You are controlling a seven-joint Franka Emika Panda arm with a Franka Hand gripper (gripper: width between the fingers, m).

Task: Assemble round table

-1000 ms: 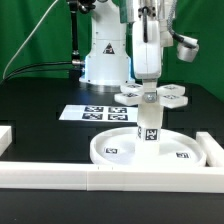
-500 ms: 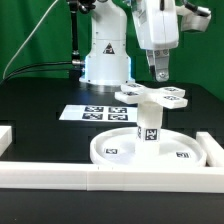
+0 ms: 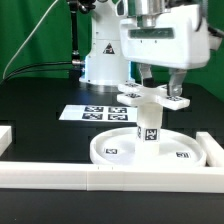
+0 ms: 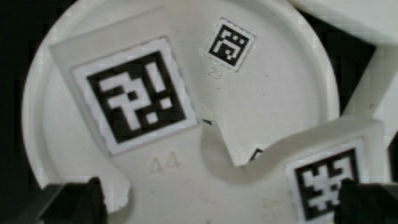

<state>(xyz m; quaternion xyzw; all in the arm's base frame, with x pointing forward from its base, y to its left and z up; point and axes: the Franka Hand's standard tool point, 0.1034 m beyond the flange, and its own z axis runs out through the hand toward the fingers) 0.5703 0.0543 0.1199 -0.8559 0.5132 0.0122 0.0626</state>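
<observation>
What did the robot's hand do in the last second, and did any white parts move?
The gripper lifted off the cross-shaped piece, turned at the wrist and came back down just above it, jaws open, holding nothing. The cross-shaped piece turned slightly; the leg beneath and the round disc stayed put.

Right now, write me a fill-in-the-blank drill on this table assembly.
1. The leg stands ____ on the round disc.
2. The cross-shaped piece rests on top of the ____.
3. The marker board lies to the exterior view's ____ of the leg.
4. Above the cross-shaped piece, the jaws stand ____.
Missing words: upright; leg; left; open.
</observation>
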